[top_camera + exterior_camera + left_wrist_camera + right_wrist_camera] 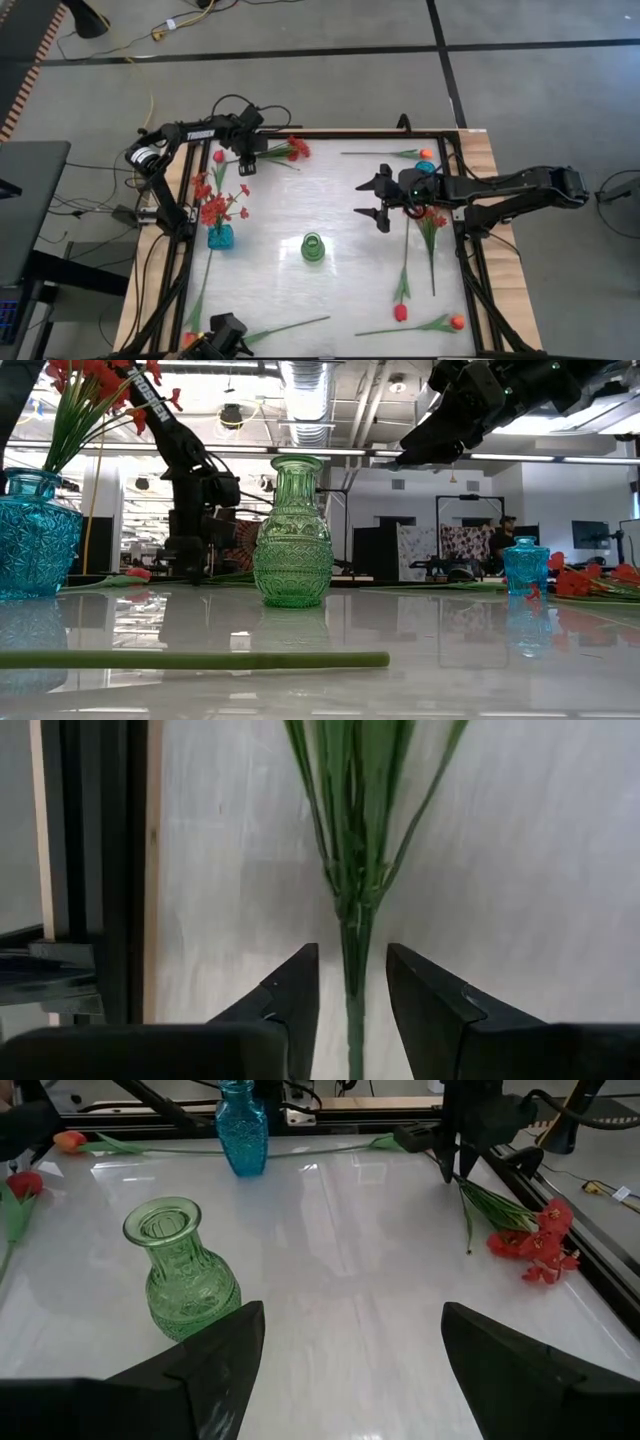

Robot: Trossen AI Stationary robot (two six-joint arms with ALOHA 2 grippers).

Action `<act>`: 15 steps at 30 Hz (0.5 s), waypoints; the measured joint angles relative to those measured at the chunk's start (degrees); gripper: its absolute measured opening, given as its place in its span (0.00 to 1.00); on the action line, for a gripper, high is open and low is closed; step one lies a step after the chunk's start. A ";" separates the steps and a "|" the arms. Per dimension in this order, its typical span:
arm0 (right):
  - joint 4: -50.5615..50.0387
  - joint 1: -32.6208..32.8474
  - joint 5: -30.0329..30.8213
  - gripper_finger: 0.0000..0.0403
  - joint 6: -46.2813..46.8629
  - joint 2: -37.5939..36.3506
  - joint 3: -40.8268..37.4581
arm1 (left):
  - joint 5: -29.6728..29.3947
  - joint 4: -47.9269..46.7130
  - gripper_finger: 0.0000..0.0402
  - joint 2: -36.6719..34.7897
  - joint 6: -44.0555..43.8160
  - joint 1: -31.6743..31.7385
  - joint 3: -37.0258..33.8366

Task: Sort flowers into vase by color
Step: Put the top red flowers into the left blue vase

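Observation:
A bushy red spray [292, 150] lies flat on the table near the far left corner. My left gripper [256, 156] reaches down over its green stem [352, 970]. It is open, with one finger on either side of the stem and a narrow gap at each. A blue vase [220, 237] holding red sprays stands at the left, and a green vase [313, 247] stands empty mid-table. My right gripper [372, 200] hovers wide open above the table, right of centre, and also shows in its own wrist view [350, 1350].
Loose flowers lie around the table: a red tulip [218, 157] far left, an orange tulip [425, 153] far right, a red spray [432, 215] under the right arm, a red tulip [400, 312] and an orange tulip [457, 322] near right. A small blue vase [525, 565] stands at the far side.

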 joint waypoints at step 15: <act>0.01 -0.02 0.00 0.82 -0.44 0.00 -0.02 | 0.33 -0.15 0.03 0.00 0.09 0.00 0.00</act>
